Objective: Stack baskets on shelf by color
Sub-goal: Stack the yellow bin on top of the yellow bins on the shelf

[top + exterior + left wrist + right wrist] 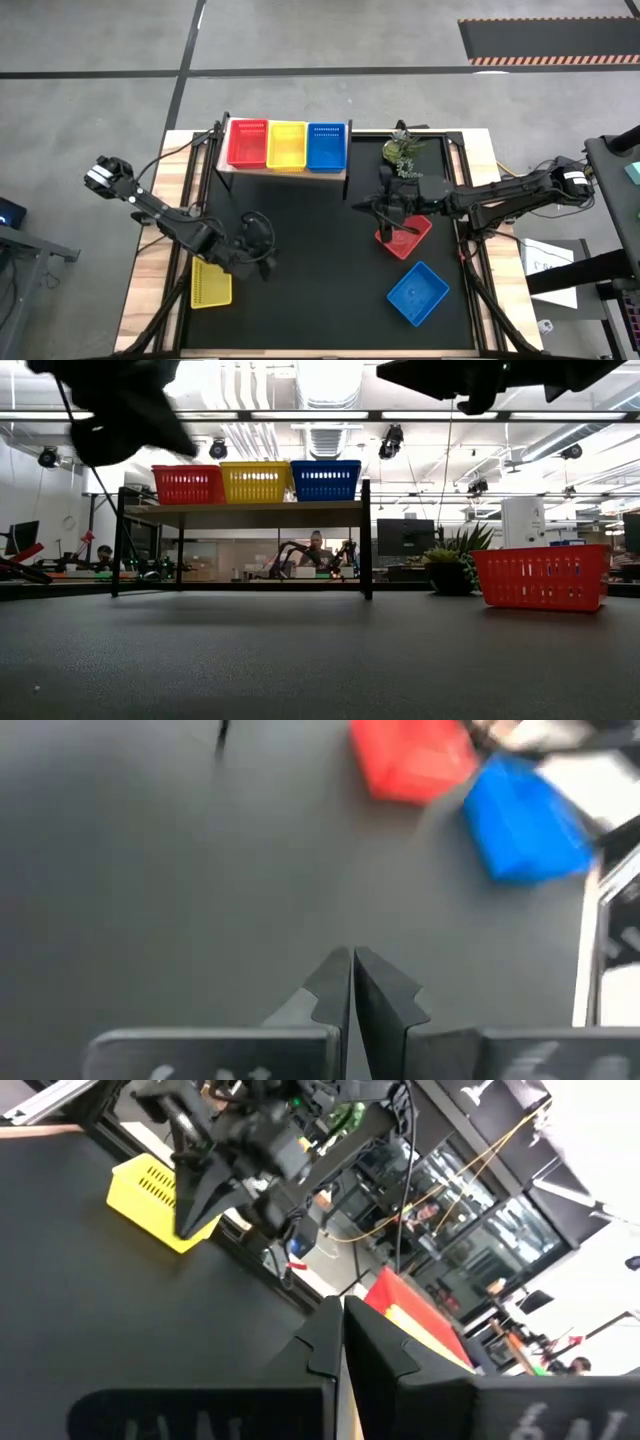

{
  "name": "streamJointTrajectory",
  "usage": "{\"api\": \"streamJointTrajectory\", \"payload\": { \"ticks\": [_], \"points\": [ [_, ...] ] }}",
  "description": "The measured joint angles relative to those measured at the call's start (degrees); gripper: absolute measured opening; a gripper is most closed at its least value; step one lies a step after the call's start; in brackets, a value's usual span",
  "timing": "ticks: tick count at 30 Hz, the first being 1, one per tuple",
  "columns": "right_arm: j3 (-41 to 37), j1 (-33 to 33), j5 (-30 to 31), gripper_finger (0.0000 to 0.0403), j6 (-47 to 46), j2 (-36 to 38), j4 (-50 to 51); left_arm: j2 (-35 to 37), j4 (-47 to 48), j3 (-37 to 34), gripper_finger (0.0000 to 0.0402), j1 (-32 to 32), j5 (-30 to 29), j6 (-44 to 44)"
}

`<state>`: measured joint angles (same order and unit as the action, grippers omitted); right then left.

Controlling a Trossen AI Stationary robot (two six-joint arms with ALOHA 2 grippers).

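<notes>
Baskets are the matter: near the front, a loose blue perforated plastic basket (418,292) and a yellow one (211,284) lie on the black tabletop (310,260). Above it, the left gripper (262,252) is pressed together, empty. The right gripper (392,208), likewise closed, is poised over the loose red basket (415,240). Farther back, three baskets fill the pale-wood shelf (283,172). A pickup seems next; fingers must be spread first.

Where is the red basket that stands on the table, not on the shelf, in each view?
High view: red basket right of centre.
Low view: far right.
Left wrist view: top, right of centre.
Right wrist view: probably the red edge behind the jaws.
Shared landmark: blue basket beside it.
</notes>
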<state>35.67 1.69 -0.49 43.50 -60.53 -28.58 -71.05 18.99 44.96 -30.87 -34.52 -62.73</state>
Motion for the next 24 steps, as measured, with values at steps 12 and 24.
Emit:
{"api": "streamJointTrajectory", "payload": {
  "ticks": [12, 24],
  "points": [
    [0.7, -0.7, 2.7, 0.0009, 1.3, 0.0, 1.3, 0.0, 40.9, 12.6, 0.0001, 0.0, 33.0, -35.7],
    [5.2, -1.0, 3.4, 0.0009, 0.6, -0.3, 9.3, -0.1, 40.0, 12.5, 0.0004, -3.2, 35.5, -42.0]
  ]
}}
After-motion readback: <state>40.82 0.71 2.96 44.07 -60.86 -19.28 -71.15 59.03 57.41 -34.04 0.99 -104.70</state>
